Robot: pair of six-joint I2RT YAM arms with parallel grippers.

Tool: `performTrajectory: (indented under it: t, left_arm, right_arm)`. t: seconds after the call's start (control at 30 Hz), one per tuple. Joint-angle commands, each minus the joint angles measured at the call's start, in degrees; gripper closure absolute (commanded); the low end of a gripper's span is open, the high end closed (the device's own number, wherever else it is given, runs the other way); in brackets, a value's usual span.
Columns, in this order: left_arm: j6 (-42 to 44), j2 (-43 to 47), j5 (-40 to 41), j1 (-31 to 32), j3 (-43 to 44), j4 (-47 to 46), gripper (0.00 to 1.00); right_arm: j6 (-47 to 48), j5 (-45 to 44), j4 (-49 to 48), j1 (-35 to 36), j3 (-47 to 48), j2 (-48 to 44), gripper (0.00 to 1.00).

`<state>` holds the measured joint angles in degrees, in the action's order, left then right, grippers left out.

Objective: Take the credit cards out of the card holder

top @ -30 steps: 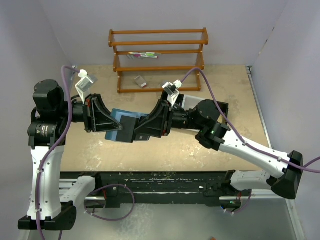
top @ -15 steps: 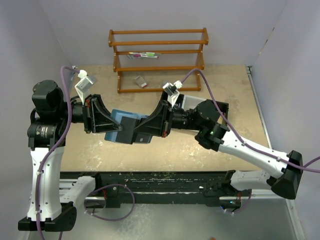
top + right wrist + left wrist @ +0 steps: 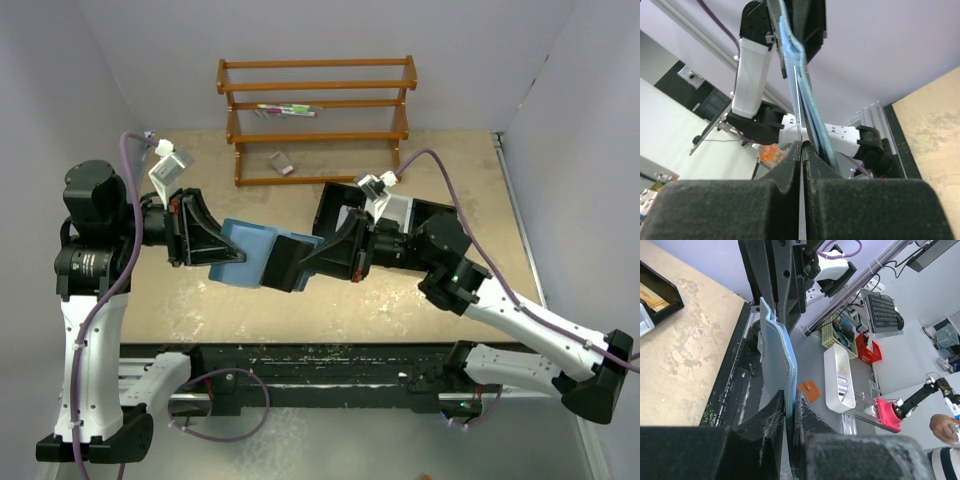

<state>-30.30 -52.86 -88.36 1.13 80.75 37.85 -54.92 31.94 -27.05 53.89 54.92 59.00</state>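
The teal-blue card holder hangs above the table with my left gripper shut on its left edge. In the left wrist view the card holder stands edge-on, pinched at my left gripper. A dark credit card overlaps the holder's right side, and my right gripper is shut on it. From the right wrist the card is a thin edge rising out of my right gripper, lying against the blue holder. Whether the card is fully free of the holder I cannot tell.
A black compartment tray sits on the table behind the right wrist, and its corner shows in the left wrist view. A wooden rack stands at the back, with pens on a shelf and a small grey item behind its lowest front bar.
My right gripper closed on the dark card and drew back to the right with it, uncovering more of the blue holder. The left gripper stayed put.
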Motion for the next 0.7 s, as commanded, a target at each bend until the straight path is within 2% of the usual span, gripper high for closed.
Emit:
performTrajectory:
  t: [0.0, 0.07, 0.17, 0.27, 0.4, 0.47, 0.57, 0.67]
  left_arm:
    - [7.4, -0.2, -2.5, -0.2, 0.0, 2.0, 0.98]
    - [16.5, -1.6, 1.4, -0.2, 2.1, 9.3, 0.99]
    - [35.1, -6.1, 11.8, -0.2, 9.1, 26.9, 1.00]
    - [42.7, -9.2, 22.4, -0.2, 11.9, 33.6, 1.00]
    - [44.9, -7.7, 30.7, -0.2, 9.8, 32.1, 1.00]
    - [45.5, -6.2, 35.3, -0.2, 8.7, 30.6, 1.00]
    - [47.4, -5.0, 41.1, -0.2, 8.6, 30.3, 1.00]
    - [49.1, -4.4, 42.5, -0.2, 8.9, 31.1, 1.00]
  right_arm:
    - [2.6, -0.4, 8.2, -4.1, 1.3, -4.4, 1.00]
    - [5.0, 0.3, 15.1, -6.5, 2.3, -5.9, 1.00]
    - [8.9, 0.3, 25.6, -10.9, 6.0, -7.8, 1.00]
    - [12.1, 0.5, 33.6, -15.3, 7.2, -9.0, 1.00]
    - [15.7, 0.5, 41.0, -20.9, 7.6, -8.3, 1.00]
    - [18.3, -2.5, 46.2, -23.1, 8.8, -6.1, 1.00]
    - [23.2, -14.2, 57.2, -24.0, 12.2, -1.8, 1.00]
    - [25.5, -28.6, 65.3, -24.2, 15.6, 3.9, 1.00]
